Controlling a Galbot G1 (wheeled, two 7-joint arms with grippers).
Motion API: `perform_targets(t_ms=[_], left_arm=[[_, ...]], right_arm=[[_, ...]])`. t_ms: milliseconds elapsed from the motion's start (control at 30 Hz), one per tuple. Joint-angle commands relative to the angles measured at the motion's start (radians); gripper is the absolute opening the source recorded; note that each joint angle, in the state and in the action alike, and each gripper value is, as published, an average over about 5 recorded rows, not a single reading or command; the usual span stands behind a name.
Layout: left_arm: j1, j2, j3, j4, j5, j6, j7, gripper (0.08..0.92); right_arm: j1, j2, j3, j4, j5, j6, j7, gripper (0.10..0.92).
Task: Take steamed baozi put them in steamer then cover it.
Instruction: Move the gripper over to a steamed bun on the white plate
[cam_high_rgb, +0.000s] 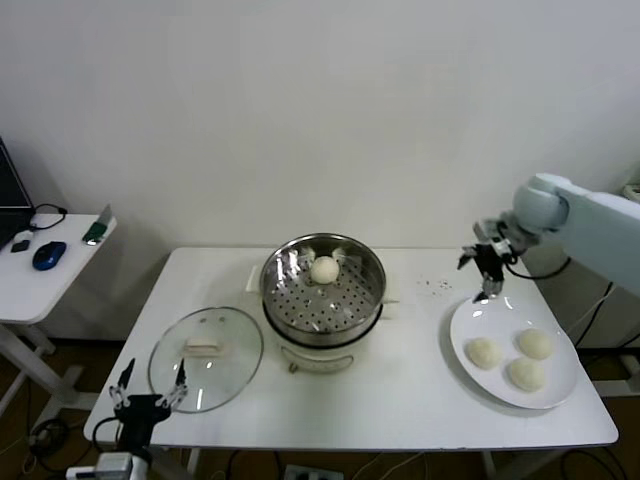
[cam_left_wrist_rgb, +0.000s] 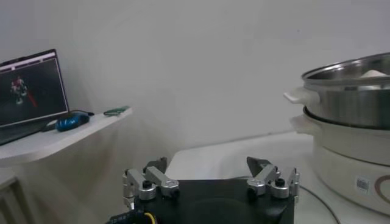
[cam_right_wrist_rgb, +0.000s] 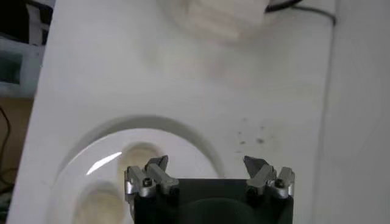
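Right gripper (cam_high_rgb: 487, 268), fingers spread and empty, hangs right of frame centre above the plate (cam_high_rgb: 464, 350) rim. Three baozi (cam_high_rgb: 484, 352) lie there; one baozi (cam_high_rgb: 324, 269) sits in the central steamer (cam_high_rgb: 322, 290). Cover (cam_high_rgb: 206, 358) lies lower left, beside the idle left gripper (cam_high_rgb: 148, 388), also spread.

I count four baozi: one (cam_high_rgb: 324, 269) in the single steamer (cam_high_rgb: 372, 290), three (cam_high_rgb: 484, 351) (cam_high_rgb: 535, 343) (cam_high_rgb: 526, 374) on one plate (cam_high_rgb: 461, 330); one glass cover (cam_high_rgb: 235, 372); two grippers (cam_high_rgb: 149, 392) (cam_high_rgb: 486, 268).
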Motion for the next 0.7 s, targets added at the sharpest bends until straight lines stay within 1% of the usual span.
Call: perform_targets(t_ms=[33,400,700], left_arm=[[-0.001,0.003,0.001,0.002,0.004,0.003,-0.001,0.823],[0.001,-0.007,0.0,0.013,0.015,0.001,-0.002,0.823],[0.001,-0.01,-0.002,0.02,0.018,0.0,-0.003,0.823]], right_arm=[[-0.274,-0.101,0.174,0.004,-0.067,-0.074,0.006,0.823],[-0.368,0.003,0.279,-0.146,-0.143,-0.022,0.001,0.823],[-0.364,0.037,0.273,-0.165,-0.138,-0.015,-0.016,0.823]])
